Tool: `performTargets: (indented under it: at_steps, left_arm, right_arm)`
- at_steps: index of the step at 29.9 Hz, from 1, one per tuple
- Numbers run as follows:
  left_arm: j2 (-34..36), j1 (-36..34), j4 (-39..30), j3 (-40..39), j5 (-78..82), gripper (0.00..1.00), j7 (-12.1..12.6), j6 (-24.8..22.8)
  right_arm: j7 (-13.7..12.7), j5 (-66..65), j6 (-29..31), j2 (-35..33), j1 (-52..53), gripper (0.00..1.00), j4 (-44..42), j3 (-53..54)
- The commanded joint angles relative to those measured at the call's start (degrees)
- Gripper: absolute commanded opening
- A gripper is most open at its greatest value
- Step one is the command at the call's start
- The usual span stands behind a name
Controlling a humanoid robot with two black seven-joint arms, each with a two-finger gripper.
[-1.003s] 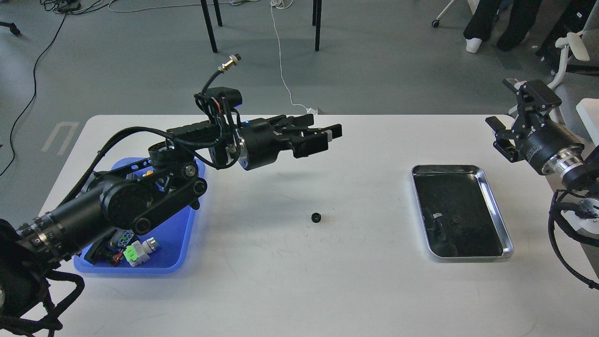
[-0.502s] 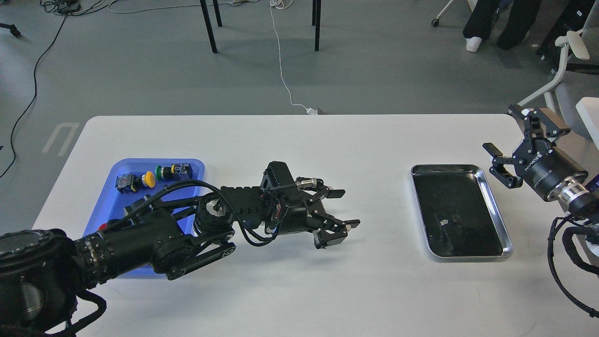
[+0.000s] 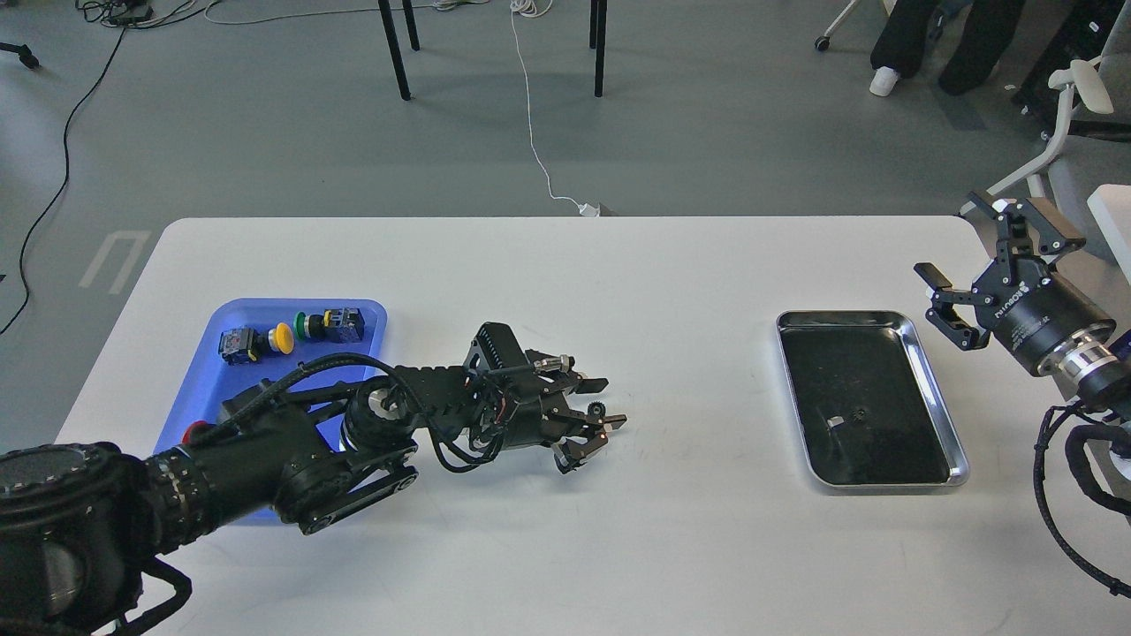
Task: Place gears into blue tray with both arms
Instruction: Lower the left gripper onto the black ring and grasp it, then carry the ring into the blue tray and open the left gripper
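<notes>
One small black gear [image 3: 598, 409] lies on the white table, between the fingers of my left gripper [image 3: 608, 404]. That gripper is low over the table and open; its fingers stand on either side of the gear without clamping it. A second gear [image 3: 857, 413] shows as a tiny dark wheel in the steel tray [image 3: 937, 389]. The blue tray [image 3: 371, 311] lies at the left, partly hidden under my left arm. My right gripper [image 3: 972, 287] hangs open and empty above the table's right edge, right of the steel tray.
Colourful push-button switches [image 3: 256, 340] sit at the far end of the blue tray, and a red one [image 3: 196, 433] peeks out beside my left arm. Beyond the table's far edge are chair legs and cables on the floor.
My left arm dropped from high above the table to its surface, then drew back left until its fingers straddle the gear. The right gripper shifted slightly right and lower.
</notes>
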Motion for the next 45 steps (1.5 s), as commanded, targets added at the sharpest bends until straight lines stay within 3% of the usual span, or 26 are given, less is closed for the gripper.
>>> performTargets:
  at_steps: [1, 4, 21, 27, 32, 36, 41, 45]
  left_arm:
    - [-0.2, 0.1, 1.0, 0.0, 0.0, 0.50, 0.0, 0.0]
    - [-0.2, 0.2, 1.2, 0.0, 0.0, 0.49, 0.0, 0.0]
    - [-0.2, 0.6, 3.1, 0.0, 0.0, 0.20, -1.2, 0.0]
    - [1.1, 0.1, 1.6, -1.3, -1.1, 0.18, -1.4, 0.5]
    - [12.5, -0.7, -8.5, -5.4, -5.6, 0.18, -2.3, 2.3]
    - [28.0, -0.2, -16.9, -6.6, -10.2, 0.19, -2.7, 3.8]
    - [39.6, 2.3, -16.8, -5.6, -13.1, 0.19, -6.7, 4.9]
    - [42.3, 7.5, -13.5, -5.6, -14.4, 0.19, -7.0, 5.0]
  right_arm:
    - [0.0, 0.0, 0.0, 0.1, 0.0, 0.98, 0.0, 0.2]
    - [0.0, 0.0, -0.1, 0.3, 0.0, 0.98, -0.2, 0.5]
    - [0.0, -0.1, -0.1, 0.4, 0.0, 0.98, -0.5, 0.9]
    - [0.0, -0.1, -0.1, 0.4, 0.0, 0.98, -0.6, 1.1]
    - [0.0, -0.1, -0.1, 0.1, 0.0, 0.98, -0.6, 1.6]
    - [0.0, -0.1, 0.0, -0.1, -0.1, 0.98, -0.7, 2.0]
    - [0.0, -0.1, 0.0, -0.1, -0.4, 0.98, -1.1, 2.0]
    - [0.0, -0.2, -0.1, 0.3, -0.4, 0.98, -1.0, 2.0]
